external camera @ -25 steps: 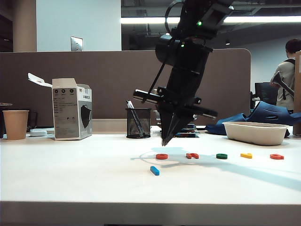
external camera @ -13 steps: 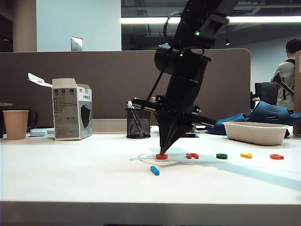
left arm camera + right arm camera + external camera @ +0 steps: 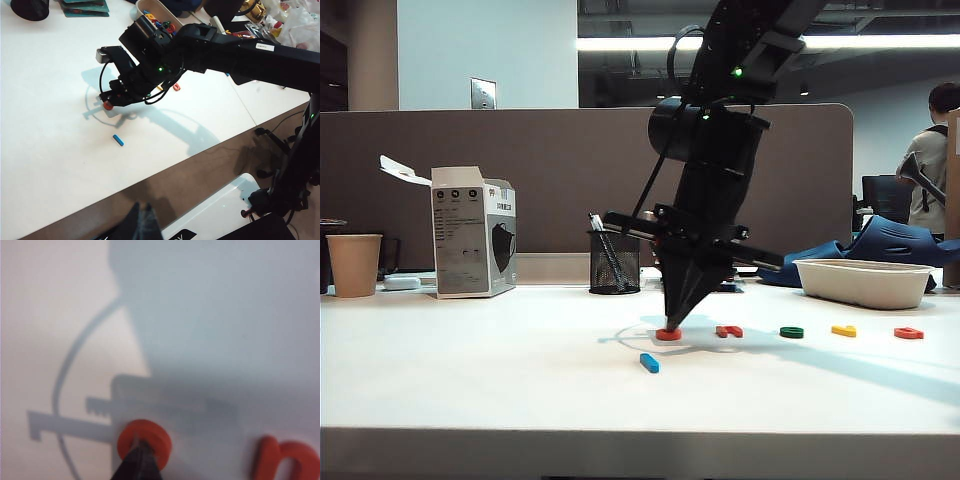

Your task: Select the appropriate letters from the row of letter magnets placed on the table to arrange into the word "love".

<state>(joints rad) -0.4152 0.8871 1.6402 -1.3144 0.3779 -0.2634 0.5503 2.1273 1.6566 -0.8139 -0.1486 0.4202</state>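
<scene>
Nearest the front edge of the tabletop [image 3: 470,390] lies the blue straight bar [image 3: 649,362], alone and already pulled out of the row. Just behind it the right gripper [image 3: 669,328] has come down over the last second from a hover above the row; its fingers, pressed together into one point, now rest on the orange-red ring [image 3: 668,334]. The right wrist view shows the dark tip set at the ring's hole, so it looks like a push or drag, not a pinch. The ring also sits very slightly further right than a second ago. I judge that the "o" is the step in hand: the bar is placed as "l", and the ring has to be slid forward to sit beside it.

The left gripper [image 3: 142,225] hangs well back from the work, off the tabletop's near side, only a blurred dark shape in its own view; its fingers are closed.

Counted: six letter magnets in all. One blue bar in front. In the row behind, from the ring rightward: one orange-red arch-shaped letter [image 3: 728,331], one dark green e [image 3: 791,332], one yellow V [image 3: 843,330], one more orange-red letter [image 3: 908,333]. That makes three orange-red, one blue, one green, one yellow. Two letters of the word are untouched
</scene>
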